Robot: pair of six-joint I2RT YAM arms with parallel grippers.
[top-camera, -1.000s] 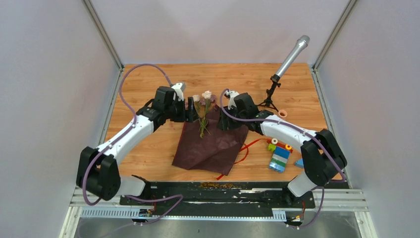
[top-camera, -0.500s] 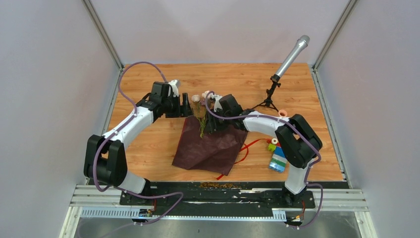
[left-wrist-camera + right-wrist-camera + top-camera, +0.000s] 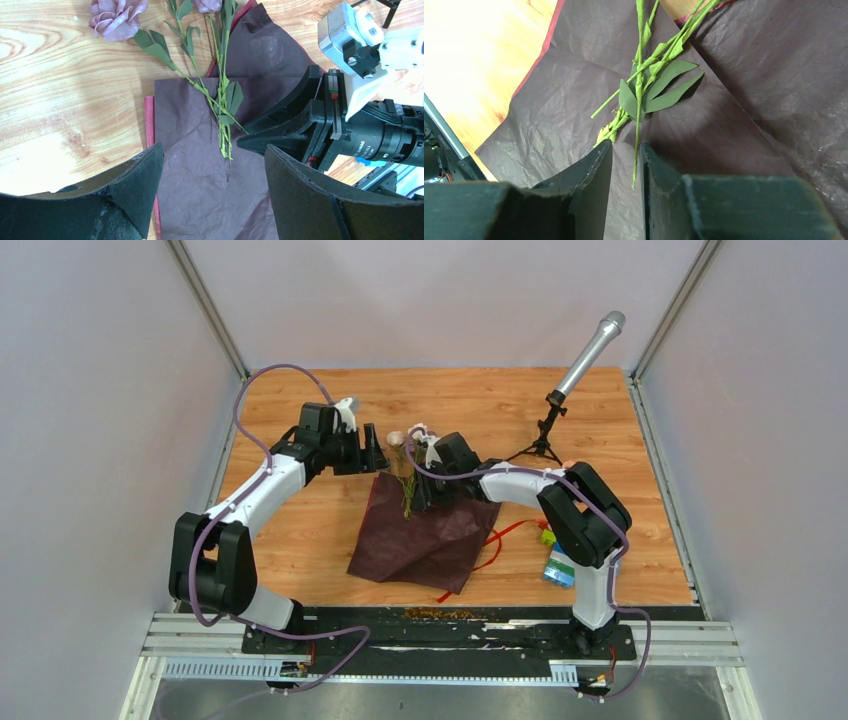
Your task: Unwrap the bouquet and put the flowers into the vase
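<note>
The maroon wrapping paper point(image 3: 430, 535) of the bouquet lies spread flat on the table. The flowers point(image 3: 405, 475) rest on its far corner, heads towards the back wall. A mauve rose point(image 3: 117, 15) and thin green stems point(image 3: 222, 100) show in the left wrist view. My right gripper point(image 3: 627, 145) sits low on the paper point(image 3: 734, 75). Its jaws are narrow but open, with the tip of one stem point(image 3: 638, 125) between them. My left gripper point(image 3: 212, 150) hovers wide open over the paper, holding nothing. The vase is hidden behind my right arm.
A microphone on a tripod point(image 3: 585, 350) stands at the back right. A colourful toy-brick stack point(image 3: 563, 565) lies by the right arm's base. Red ribbon point(image 3: 497, 538) trails off the paper's right edge. Panel walls close in both sides.
My right arm has folded in towards the left, and its jaws have narrowed round a stem end. The left gripper has drawn back a little to the left and stays open.
</note>
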